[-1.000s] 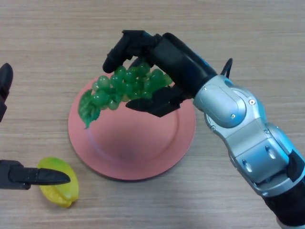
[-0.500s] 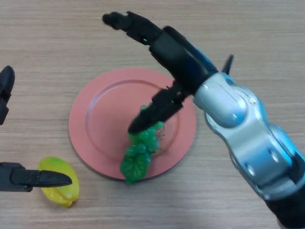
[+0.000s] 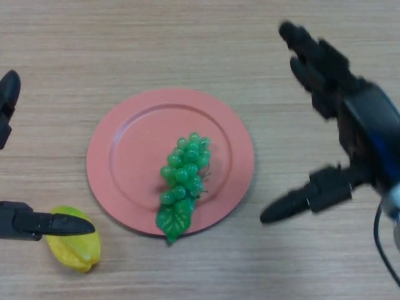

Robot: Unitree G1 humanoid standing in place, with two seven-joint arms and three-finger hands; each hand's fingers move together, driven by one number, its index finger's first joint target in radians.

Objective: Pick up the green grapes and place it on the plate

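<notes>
Head view looks straight down on a wooden tabletop [image 3: 187, 37] with a round pink plate [image 3: 125, 150] near its middle. Green grapes [image 3: 184, 172] lie on the plate, in its right half toward the near rim. The bunch runs lengthwise from about the plate's centre down to the near edge, and its green leaf [image 3: 175, 219] hangs over that rim, touching or just above the wood; which of the two cannot be told. No hand touches the grapes.

Right hand [image 3: 350, 119] is off the plate, over the bare tabletop beside the plate's right rim. It is spread wide with nothing in it: the fingers [image 3: 309, 53] reach up toward the far edge, straight and apart from the thumb [image 3: 294, 203], which points left toward the plate's near right rim without reaching it. A wide gap of bare wood shows between thumb and fingers.

Left hand [image 3: 37, 223] shows only in part at the tabletop's left edge. One dark tip lies near the near left corner, pointing right, and it crosses over the top of a yellow fruit [image 3: 75, 247] that sits just off the plate's near left rim. Another dark tip [image 3: 7, 100] shows higher up along the left edge, well apart from the plate. The two tips stand far apart, straight, and grasp nothing.
</notes>
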